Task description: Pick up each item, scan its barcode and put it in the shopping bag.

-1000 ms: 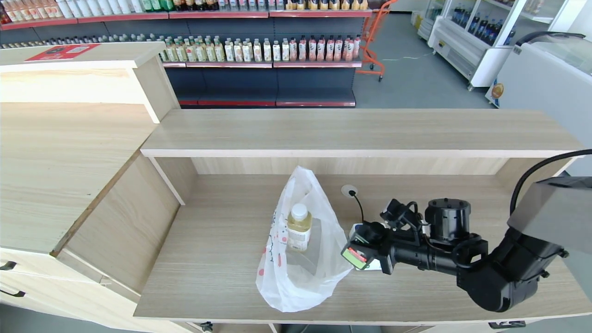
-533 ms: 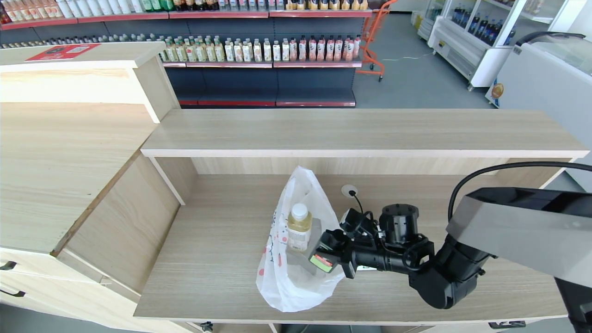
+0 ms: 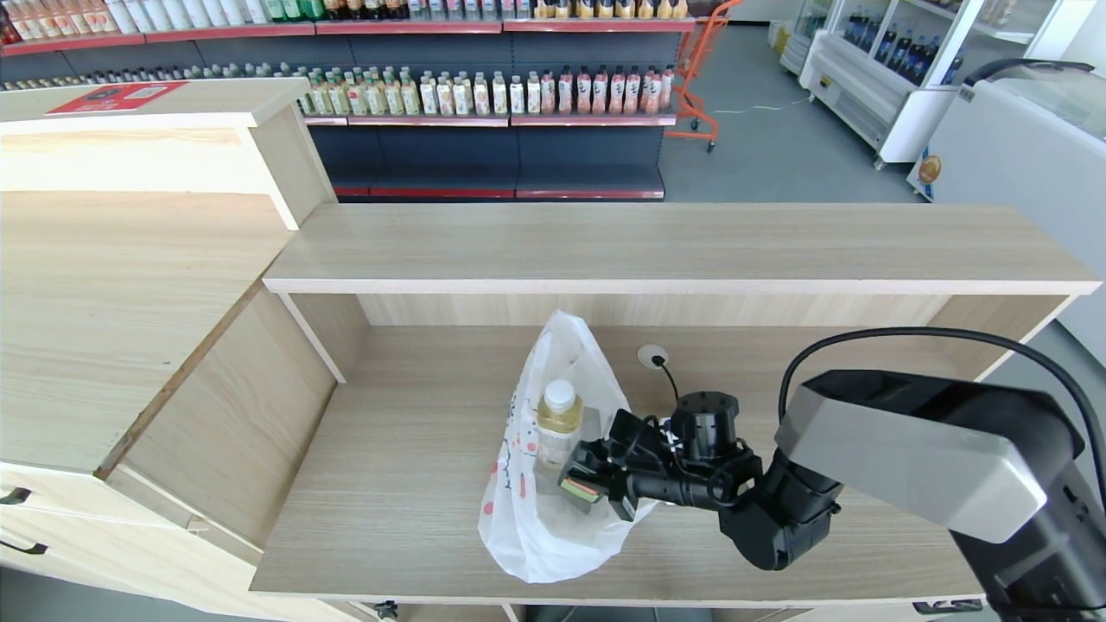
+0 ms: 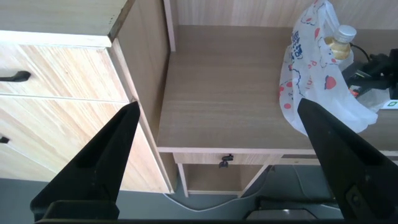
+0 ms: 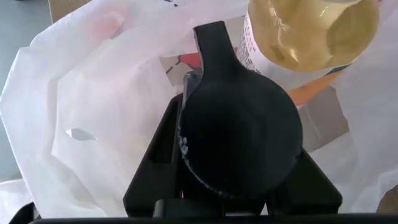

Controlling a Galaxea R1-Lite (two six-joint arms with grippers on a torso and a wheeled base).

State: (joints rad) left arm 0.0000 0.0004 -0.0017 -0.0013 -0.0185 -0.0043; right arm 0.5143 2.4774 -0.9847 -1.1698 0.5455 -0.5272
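Inside shopping bag (image 3: pixel 517 529) mouth: right gripper (image 3: pixel 581 485) with item (image 3: pixel 585 491)

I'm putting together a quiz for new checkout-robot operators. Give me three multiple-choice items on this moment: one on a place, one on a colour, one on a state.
1. Where is the right gripper with its red-and-green item?
A. at the shopping bag's mouth
B. on the upper ledge
C. beside the drawers

2. The bottle's cap is:
A. white
B. blue
C. black

3. The left gripper's fingers are:
A. shut on the bottle
B. open, holding nothing
C. shut on the bag

Answers: 1 A, the head view shows it at the bag's opening. 2 A, the cap is white above yellowish liquid. 3 B, the left wrist view shows them spread wide with nothing between.
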